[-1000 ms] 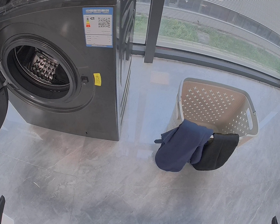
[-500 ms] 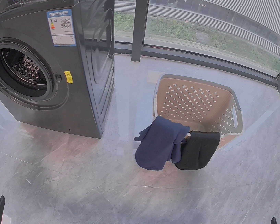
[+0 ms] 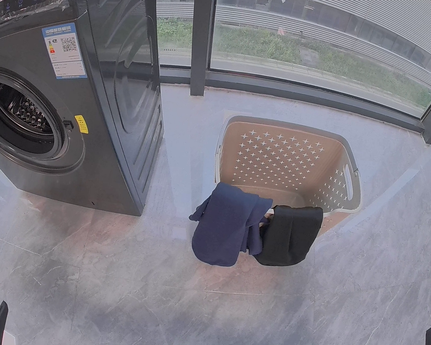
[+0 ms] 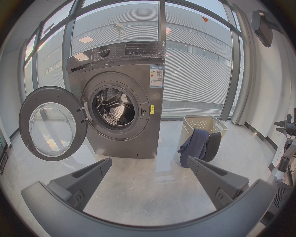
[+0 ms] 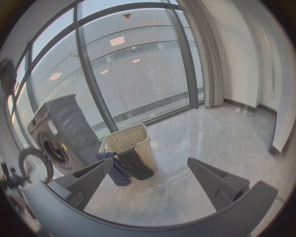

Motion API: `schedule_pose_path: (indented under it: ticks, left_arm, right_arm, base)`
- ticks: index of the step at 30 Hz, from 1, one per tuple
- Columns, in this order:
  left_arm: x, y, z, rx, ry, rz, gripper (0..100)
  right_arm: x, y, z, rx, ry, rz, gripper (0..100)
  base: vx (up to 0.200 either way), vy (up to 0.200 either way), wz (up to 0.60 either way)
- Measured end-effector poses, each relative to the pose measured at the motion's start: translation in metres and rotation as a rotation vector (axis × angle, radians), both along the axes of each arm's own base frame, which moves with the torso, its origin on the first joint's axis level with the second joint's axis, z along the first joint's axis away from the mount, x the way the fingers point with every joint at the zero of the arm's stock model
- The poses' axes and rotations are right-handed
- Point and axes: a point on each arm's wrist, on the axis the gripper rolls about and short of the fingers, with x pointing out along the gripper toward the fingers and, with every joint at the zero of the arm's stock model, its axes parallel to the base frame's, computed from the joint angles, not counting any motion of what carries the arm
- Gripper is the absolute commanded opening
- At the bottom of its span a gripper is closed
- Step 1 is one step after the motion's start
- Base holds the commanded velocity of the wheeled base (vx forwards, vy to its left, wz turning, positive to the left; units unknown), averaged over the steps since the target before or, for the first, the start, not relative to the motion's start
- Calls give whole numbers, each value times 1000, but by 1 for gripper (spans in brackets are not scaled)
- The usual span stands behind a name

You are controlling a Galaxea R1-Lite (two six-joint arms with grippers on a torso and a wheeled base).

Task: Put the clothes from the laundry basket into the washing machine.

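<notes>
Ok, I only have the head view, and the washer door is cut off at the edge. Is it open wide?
Observer: Yes. In the left wrist view the door stands swung wide to the side, clear of the drum opening.
Operator: And the right gripper? I barely see it down in the corner.
Observer: Its own wrist view shows the right gripper open and holding nothing.

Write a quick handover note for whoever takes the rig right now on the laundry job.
Left gripper: open, empty.
Right gripper: open, empty.
Navy garment and black garment hang side by side over the near rim of the laundry basket.
Washing machine stands on the robot's left, door open.
Done: door is open.
Left: put both garments into the drum.
</notes>
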Motion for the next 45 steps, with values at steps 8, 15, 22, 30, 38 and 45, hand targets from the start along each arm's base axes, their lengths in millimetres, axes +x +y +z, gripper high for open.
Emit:
schedule_pose_path:
  ticks: [8,15,22,30,38,45]
  left_arm:
    - [0,0,0,0,0,0,100]
    - [0,0,0,-1,0,0,100]
    - [0,0,0,-1,1,1,100]
    - [0,0,0,-3,2,0,100]
    - [0,0,0,-5,2,1,100]
    - [0,0,0,-4,2,1,100]
  right_arm:
    - [0,-2,0,360,-50,-85,100]
    - [-1,-6,1,787,-178,-215,100]
    - [-3,-9,2,1236,-377,-288,100]
    - [-5,-12,3,1567,-618,-331,100]
    - [-4,-11,2,1408,-515,-336,100]
    - [-2,-8,3,1001,-293,-277,100]
  base:
    - [150,0,0]
    - [0,0,0]
    - [0,0,0]
    - [0,0,0]
    - [0,0,0]
    - [0,0,0]
